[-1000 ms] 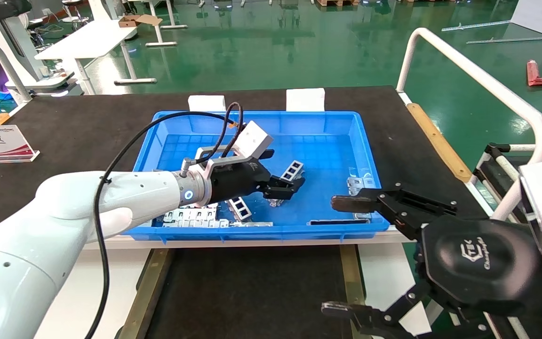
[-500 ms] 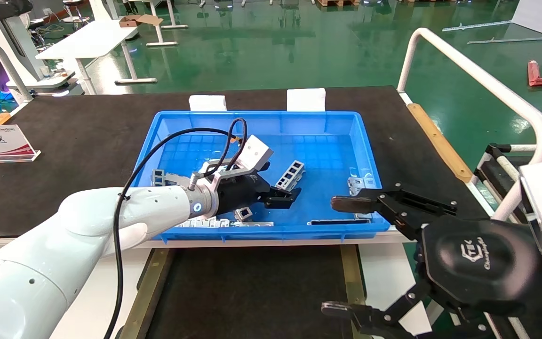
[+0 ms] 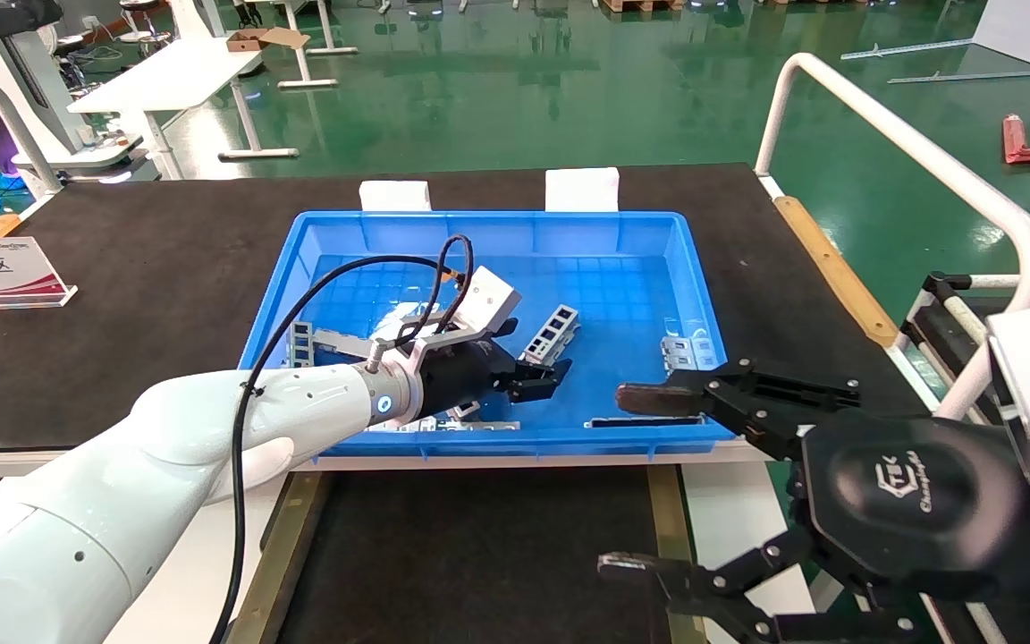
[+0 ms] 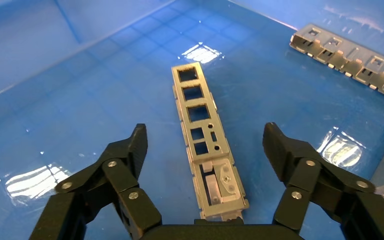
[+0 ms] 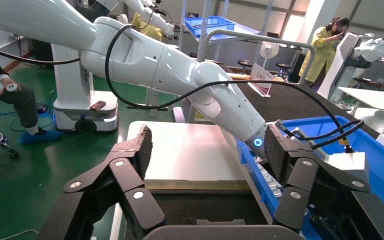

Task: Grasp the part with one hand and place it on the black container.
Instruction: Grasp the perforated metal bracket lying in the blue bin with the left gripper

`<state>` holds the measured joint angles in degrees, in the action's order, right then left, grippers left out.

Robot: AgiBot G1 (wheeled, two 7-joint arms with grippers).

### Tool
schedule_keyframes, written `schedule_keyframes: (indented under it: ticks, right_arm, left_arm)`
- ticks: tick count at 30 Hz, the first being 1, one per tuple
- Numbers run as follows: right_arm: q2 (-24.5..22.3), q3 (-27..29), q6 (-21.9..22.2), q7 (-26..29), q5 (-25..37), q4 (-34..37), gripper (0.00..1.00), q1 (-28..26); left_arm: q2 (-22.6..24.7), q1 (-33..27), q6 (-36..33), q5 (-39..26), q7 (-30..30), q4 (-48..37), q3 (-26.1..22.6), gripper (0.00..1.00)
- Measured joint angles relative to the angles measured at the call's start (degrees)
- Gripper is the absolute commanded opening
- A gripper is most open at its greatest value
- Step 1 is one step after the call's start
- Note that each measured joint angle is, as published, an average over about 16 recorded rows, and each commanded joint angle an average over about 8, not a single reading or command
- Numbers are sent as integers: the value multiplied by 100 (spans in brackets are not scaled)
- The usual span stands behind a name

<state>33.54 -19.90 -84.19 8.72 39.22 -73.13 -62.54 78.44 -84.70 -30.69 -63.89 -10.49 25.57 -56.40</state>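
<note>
The part (image 3: 552, 333) is a silvery channel bar with a row of square windows, lying on the floor of the blue crate (image 3: 698, 268). My left gripper (image 3: 537, 380) is low in the crate, open, just short of the part's near end. In the left wrist view the part (image 4: 200, 120) lies lengthwise between the spread fingers (image 4: 135, 145) of the left gripper (image 4: 206, 142), untouched by either. The black container (image 3: 479, 555) with brass side rails lies in front of the crate. My right gripper (image 3: 640, 483) hovers open and empty above the container's right side.
Flat grey slotted plates lie in the crate at the right (image 3: 689, 353), the left (image 3: 309, 340) and along the near wall (image 3: 479, 426); one shows in the left wrist view (image 4: 350, 55). A white rail (image 3: 926, 161) stands at the right. The right wrist view shows the container (image 5: 200, 207).
My left arm has lowered, gripper still open. The part stays on the crate floor. My right gripper has closed slightly.
</note>
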Motion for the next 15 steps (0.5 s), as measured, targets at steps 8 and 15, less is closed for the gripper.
schedule_keyframes:
  ticks: [8,15]
  right_arm:
    - [0,-1,0,0,-1,0,0,0]
    - [-1,-2,1,-1,-1,0,0,0]
  left_arm:
    - [-7,-11,124,361,44,-61,-326,0]
    - [-12,-31,192,658,121,-121,-532,0]
